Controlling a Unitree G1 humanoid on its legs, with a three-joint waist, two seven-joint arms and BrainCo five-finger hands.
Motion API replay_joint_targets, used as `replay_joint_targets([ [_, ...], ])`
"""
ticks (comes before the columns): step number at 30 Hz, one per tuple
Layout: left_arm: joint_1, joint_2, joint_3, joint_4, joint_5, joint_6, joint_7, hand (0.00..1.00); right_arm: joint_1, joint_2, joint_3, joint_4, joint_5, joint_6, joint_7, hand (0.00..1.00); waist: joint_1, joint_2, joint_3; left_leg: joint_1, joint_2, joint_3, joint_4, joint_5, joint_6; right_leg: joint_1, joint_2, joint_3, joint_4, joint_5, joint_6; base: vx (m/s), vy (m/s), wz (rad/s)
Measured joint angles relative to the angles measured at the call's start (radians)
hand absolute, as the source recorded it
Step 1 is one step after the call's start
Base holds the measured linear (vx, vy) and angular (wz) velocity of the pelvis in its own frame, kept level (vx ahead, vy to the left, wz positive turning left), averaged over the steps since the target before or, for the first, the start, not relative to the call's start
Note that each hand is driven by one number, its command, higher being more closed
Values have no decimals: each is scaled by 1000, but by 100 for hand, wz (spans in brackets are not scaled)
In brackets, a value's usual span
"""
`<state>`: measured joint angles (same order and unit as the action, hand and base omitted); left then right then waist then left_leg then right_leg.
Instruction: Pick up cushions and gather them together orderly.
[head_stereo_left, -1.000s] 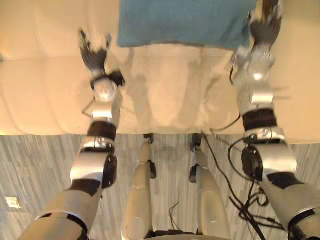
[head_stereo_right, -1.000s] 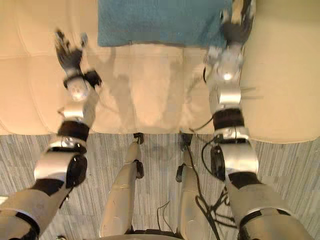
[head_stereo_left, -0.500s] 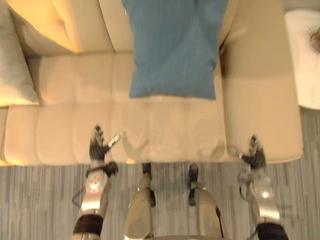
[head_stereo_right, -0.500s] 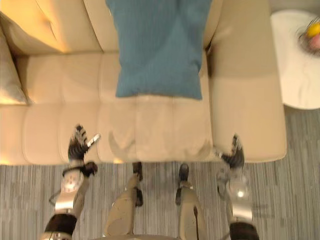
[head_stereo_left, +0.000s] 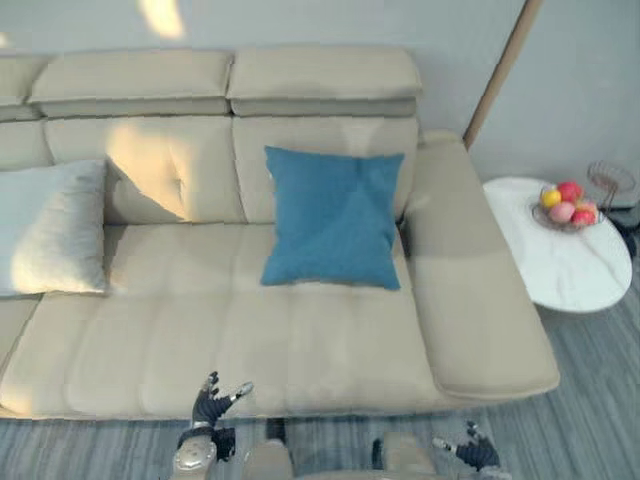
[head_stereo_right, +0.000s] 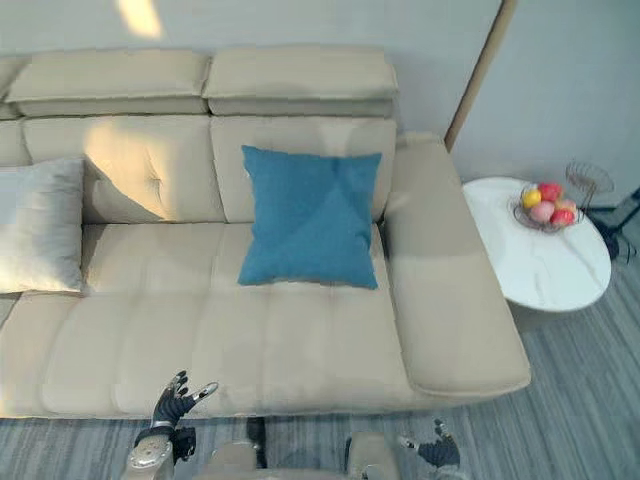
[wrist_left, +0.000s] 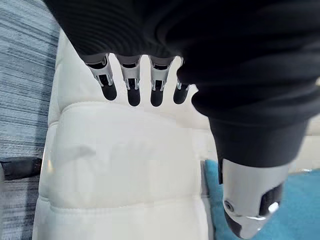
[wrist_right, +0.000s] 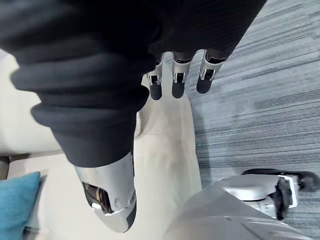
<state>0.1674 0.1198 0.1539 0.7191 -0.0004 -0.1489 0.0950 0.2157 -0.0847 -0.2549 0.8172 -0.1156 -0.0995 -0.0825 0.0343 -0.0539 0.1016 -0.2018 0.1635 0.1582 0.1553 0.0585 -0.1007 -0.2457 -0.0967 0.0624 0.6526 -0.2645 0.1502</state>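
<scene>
Both robot hands, left robot hand (head_stereo_left: 210, 404) and right robot hand (head_stereo_left: 472, 455), have pulled back empty, fingers spread, from the blue cushion (head_stereo_left: 333, 217) propped at the sofa's right end, with the pale cushion (head_stereo_left: 52, 228) well apart at nine o'clock.

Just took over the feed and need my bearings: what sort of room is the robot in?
Most likely a living room or lounge. A long beige sofa holds a blue cushion and a pale cushion, and a round white side table with a fruit bowl stands beside it on grey flooring.

Beige sofa (head_stereo_left: 330, 350), white side table (head_stereo_left: 560, 265) (w/ fruit basket (head_stereo_left: 567, 204))
</scene>
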Motion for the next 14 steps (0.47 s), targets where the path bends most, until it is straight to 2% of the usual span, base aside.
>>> replay_joint_targets([
  [1,-1,-28,0,0,5,1,-1,0,-23,-7,-2,-11,6,-3,-2,0,36,17,-7,-32,34,23,4,14,-4,3,32,-4,-82,-10,-16,-137,-244,-45],
  [2,0,-38,-2,2,8,2,0,0,-37,-17,-2,-13,17,-4,-3,0,41,17,-6,-48,41,36,4,25,0,6,42,-9,-117,-25,-42,-185,-167,-46],
  [3,2,-53,-13,16,12,7,-1,0,-59,-22,-3,-20,39,-8,-5,0,37,30,2,-66,50,34,1,41,-10,3,47,-13,-153,-38,-89,-177,-121,-10],
  [4,-4,-63,-22,27,12,12,-1,0,-69,-23,-4,-19,47,-7,-7,0,34,45,12,-69,57,30,-4,55,-10,3,51,-27,-152,-32,-97,-251,-139,13],
  [5,-4,-84,-37,28,12,14,-1,0,-65,-29,-6,-12,69,-1,-10,0,33,69,8,-69,67,29,-53,113,-28,-15,68,-43,-152,-19,-118,-270,-103,27],
  [6,-5,-91,-38,29,12,14,-1,0,-59,-29,-6,-10,76,0,-10,0,30,73,4,-65,64,31,-100,148,-26,-25,57,-60,-170,-6,-133,-286,-66,51],
  [8,-21,-93,-34,29,13,14,-1,0,-61,-20,-21,3,76,9,-14,0,15,63,11,-84,48,76,30,51,-1,-28,21,-95,-216,43,-144,-184,5,50],
  [9,-21,-87,-34,29,13,14,-2,0,-63,-19,-20,1,76,11,-17,0,9,55,12,-79,38,101,124,-20,18,-21,1,-95,-256,75,-135,-132,9,25],
  [10,-20,-86,-34,29,13,13,-2,0,-64,-20,-20,-1,76,10,-18,0,6,55,12,-70,36,111,162,-54,24,-18,-7,-95,-281,94,-127,-171,49,16],
  [11,-20,-85,-32,28,13,13,-4,0,-67,-21,-21,-4,75,10,-21,0,8,59,10,-25,29,129,175,-112,23,-9,-13,-87,-333,129,-114,-124,109,5],
  [13,-19,-78,-32,33,13,13,-5,0,-77,-20,-25,5,75,11,-22,0,6,78,5,58,13,135,13,-127,-1,-3,-4,-90,-398,174,-88,-133,154,0],
  [14,-24,-70,-33,36,13,14,-5,0,-76,-16,-23,7,75,13,-19,0,6,68,6,64,2,142,-14,-109,6,3,-8,-90,-422,189,-77,-94,81,0],
])
